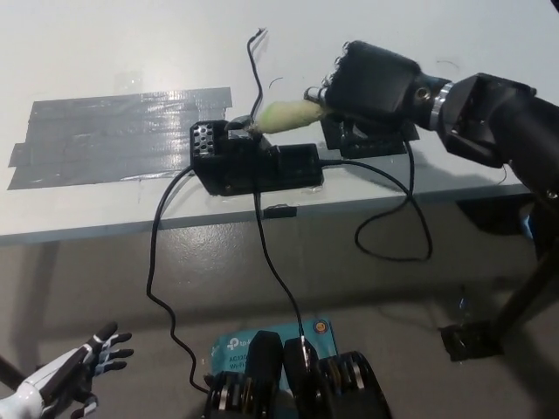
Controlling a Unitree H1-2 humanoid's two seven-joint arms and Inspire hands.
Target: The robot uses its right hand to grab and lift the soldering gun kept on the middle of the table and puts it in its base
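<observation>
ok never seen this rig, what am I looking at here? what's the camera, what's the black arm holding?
This is one view from a camera on a humanoid robot's head, looking steeply down at a white table. The black right hand reaches in from the right, shut on the pale yellow-green handle of a soldering gun, with its tip at the black base near the table's front edge. Black cables hang from the base toward the floor. Grey tape strips are stuck on the table to the left. The white left hand rests low at the lower left, open and holding nothing.
</observation>
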